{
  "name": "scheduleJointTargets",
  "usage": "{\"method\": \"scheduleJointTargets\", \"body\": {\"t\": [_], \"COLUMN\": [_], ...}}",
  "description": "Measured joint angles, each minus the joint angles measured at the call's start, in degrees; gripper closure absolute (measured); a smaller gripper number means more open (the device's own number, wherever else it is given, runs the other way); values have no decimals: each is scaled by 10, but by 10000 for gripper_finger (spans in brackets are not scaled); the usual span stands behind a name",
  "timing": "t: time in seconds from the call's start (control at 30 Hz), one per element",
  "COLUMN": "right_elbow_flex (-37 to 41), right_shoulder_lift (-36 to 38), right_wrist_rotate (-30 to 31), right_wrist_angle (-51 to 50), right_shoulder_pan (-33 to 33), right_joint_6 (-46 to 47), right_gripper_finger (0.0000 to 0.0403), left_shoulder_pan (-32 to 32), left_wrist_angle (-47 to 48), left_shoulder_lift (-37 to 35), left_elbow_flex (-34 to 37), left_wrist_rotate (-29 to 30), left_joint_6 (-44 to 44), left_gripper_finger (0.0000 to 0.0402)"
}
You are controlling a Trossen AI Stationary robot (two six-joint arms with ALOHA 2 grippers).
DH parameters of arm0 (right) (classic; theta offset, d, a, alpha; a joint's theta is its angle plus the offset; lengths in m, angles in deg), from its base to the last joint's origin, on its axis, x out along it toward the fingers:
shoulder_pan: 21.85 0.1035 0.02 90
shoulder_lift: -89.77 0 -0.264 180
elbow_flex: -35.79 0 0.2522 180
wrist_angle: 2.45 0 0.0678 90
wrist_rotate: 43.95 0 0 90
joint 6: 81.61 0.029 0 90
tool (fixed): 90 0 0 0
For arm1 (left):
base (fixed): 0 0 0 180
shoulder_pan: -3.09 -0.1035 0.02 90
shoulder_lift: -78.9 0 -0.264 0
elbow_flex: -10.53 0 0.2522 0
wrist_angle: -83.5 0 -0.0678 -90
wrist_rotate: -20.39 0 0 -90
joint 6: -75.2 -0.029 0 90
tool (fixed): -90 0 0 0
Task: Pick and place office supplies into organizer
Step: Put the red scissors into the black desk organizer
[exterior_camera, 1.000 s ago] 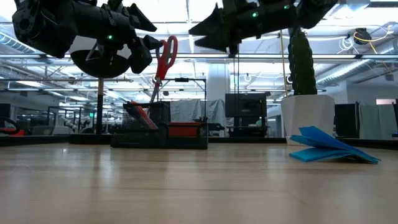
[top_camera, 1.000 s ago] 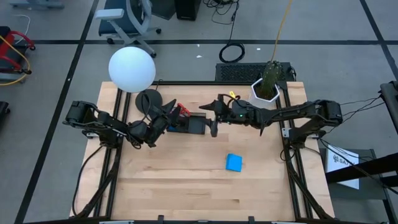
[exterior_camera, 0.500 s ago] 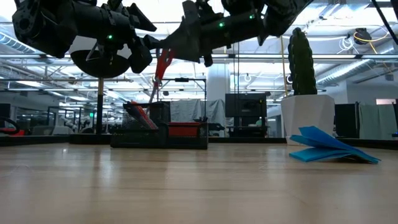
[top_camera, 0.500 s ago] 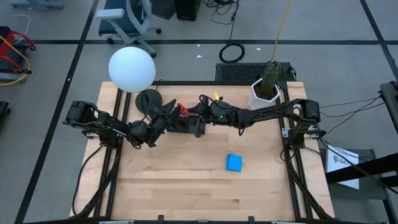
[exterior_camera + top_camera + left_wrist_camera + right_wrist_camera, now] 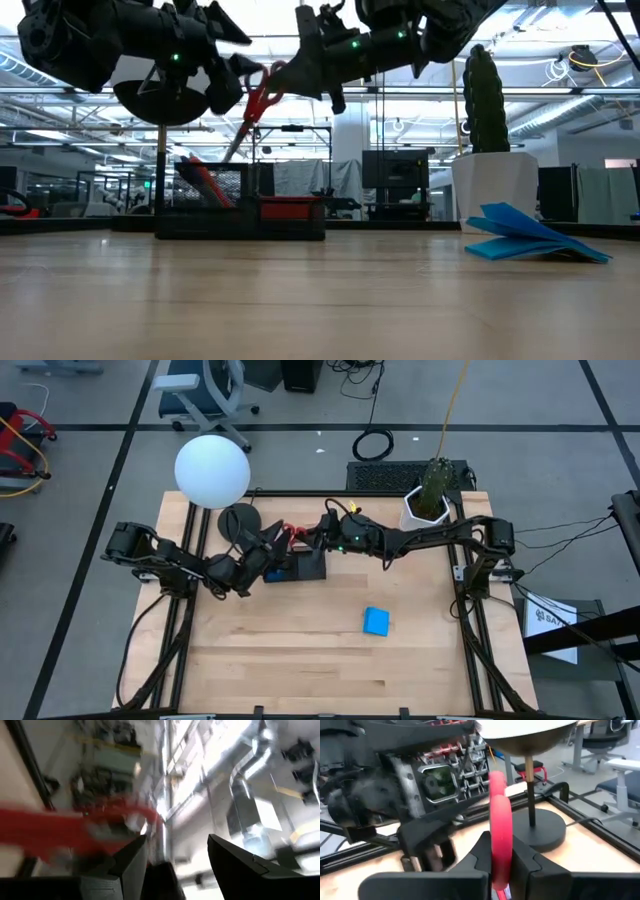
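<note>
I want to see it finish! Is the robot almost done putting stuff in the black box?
Not yet. Some red-and-dark things already sit in the organizer. The scissors hang above it between both grippers: the right gripper clamps a red handle, the left gripper alongside. The blue notepad waits on the table.

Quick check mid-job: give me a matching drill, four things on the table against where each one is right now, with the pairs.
Things:
1. red-handled scissors
2. blue square notepad
3. organizer
4. white hexagonal plant pot

Places:
A. flat on the bare wood, apart from both arms
B. at the table's far right corner
C. in the air between the left gripper and the right gripper, above the tray
D. on the table under the two grippers

Pairs: 1-C, 2-A, 3-D, 4-B
</note>
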Motion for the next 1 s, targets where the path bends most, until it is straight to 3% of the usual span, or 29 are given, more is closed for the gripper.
{"method": "scheduleJointTargets", "body": {"t": [0.2, 0.67, 1.0], "right_elbow_flex": [1, -29, -90], "right_shoulder_lift": [-1, -1, -69], "right_wrist_rotate": [-6, -8, -51], "right_wrist_angle": [-8, -40, -76], "right_shoulder_pan": [-4, -4, -9], "right_joint_6": [-12, -102, -129], "right_gripper_finger": [384, 384, 384], "left_shoulder_pan": [4, 52, 78], "left_wrist_angle": [-6, 20, 53], "left_shoulder_lift": [-30, -179, -202], "left_elbow_flex": [-1, -1, 0], "left_wrist_rotate": [-18, -30, -18], "left_joint_6": [-48, -246, -268], "left_gripper_finger": [190, 190, 190]}}
